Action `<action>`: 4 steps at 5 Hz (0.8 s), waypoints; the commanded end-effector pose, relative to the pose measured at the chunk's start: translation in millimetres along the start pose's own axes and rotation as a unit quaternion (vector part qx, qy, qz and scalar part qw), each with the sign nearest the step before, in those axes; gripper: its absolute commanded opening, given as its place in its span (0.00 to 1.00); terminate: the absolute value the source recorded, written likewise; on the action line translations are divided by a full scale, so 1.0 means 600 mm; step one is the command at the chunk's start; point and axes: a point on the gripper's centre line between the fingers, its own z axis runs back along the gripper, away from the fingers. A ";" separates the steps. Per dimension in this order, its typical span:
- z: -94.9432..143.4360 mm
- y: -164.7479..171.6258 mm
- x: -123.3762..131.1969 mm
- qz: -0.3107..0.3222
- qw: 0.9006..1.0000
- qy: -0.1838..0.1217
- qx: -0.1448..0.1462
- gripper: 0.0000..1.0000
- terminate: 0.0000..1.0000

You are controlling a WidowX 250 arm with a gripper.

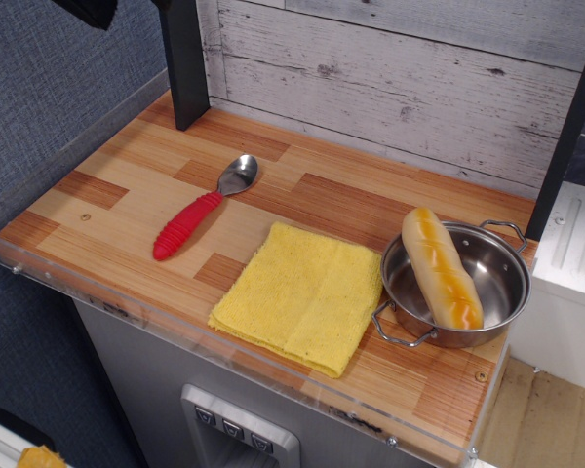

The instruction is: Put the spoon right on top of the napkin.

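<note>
The spoon (pixel 197 213) lies flat on the wooden counter at the left, its ribbed red handle pointing front-left and its shiny metal bowl pointing back-right. The napkin (pixel 302 295), a folded yellow fuzzy cloth, lies to the right of the spoon near the front edge, apart from it. Only a black sliver of my gripper (pixel 88 10) shows at the top left corner, high above the counter and well away from the spoon. Only its fingertips are in frame.
A steel pan (pixel 497 283) with a bread roll (pixel 441 267) in it stands at the right, next to the napkin. A black post (pixel 185 68) stands at the back left against the plank wall. A clear plastic rim (pixel 175 322) edges the counter.
</note>
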 end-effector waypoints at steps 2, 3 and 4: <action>-0.070 0.020 -0.022 -0.139 0.984 0.021 0.112 1.00 0.00; -0.074 0.019 -0.031 -0.160 0.981 0.019 0.109 1.00 0.00; -0.093 0.053 -0.067 -0.128 0.987 0.051 0.086 1.00 0.00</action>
